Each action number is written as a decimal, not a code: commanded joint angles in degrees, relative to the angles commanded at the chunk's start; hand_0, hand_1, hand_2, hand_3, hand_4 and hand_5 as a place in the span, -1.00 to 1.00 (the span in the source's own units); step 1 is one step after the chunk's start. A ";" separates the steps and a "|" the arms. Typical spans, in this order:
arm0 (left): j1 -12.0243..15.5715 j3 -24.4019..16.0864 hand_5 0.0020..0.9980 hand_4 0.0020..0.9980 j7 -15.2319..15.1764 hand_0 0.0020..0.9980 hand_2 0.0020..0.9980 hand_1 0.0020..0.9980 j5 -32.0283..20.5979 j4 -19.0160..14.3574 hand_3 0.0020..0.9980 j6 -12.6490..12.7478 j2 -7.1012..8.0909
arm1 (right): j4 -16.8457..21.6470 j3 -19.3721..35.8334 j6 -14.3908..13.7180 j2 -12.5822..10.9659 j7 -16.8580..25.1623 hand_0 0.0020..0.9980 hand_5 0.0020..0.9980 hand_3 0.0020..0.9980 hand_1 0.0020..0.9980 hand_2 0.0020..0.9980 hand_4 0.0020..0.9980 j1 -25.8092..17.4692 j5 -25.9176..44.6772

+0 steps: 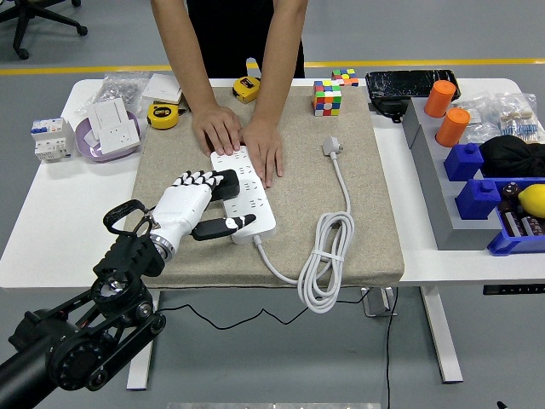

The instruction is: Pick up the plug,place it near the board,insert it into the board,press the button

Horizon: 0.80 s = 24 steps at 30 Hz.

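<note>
Left hand (197,204) fingers curled around the black plug (225,181), which sits on the white board (247,192); thumb lies by the board's near end. Person's hands (241,141) press the board's far end. Blue bin (513,223) at right holds a yellow object (533,198).

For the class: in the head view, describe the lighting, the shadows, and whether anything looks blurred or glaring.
Head view: even, soft overhead light; faint shadows under the robot's left hand and the person's hands on the power strip; the white table is bright but not blown out; mild glare on the black wrapped item at the back; everything is sharp, no motion blur.
</note>
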 joint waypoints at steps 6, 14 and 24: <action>-0.46 0.47 1.00 1.00 0.06 1.00 0.98 1.00 -0.06 0.17 0.82 -0.13 0.09 | 0.00 -0.21 -0.04 -0.03 0.08 1.00 0.82 0.58 0.76 0.57 1.00 0.10 0.13; -0.57 0.77 1.00 1.00 0.42 1.00 0.97 1.00 -0.32 0.51 0.82 -0.85 0.10 | 0.00 0.23 -0.09 -0.05 -0.04 1.00 0.83 0.58 0.76 0.57 1.00 -0.03 -0.33; -0.24 0.85 1.00 1.00 0.51 1.00 0.97 1.00 -0.73 0.79 0.81 -0.67 0.32 | 0.00 0.18 -0.13 -0.02 0.03 1.00 0.84 0.58 0.76 0.56 1.00 -0.01 -0.26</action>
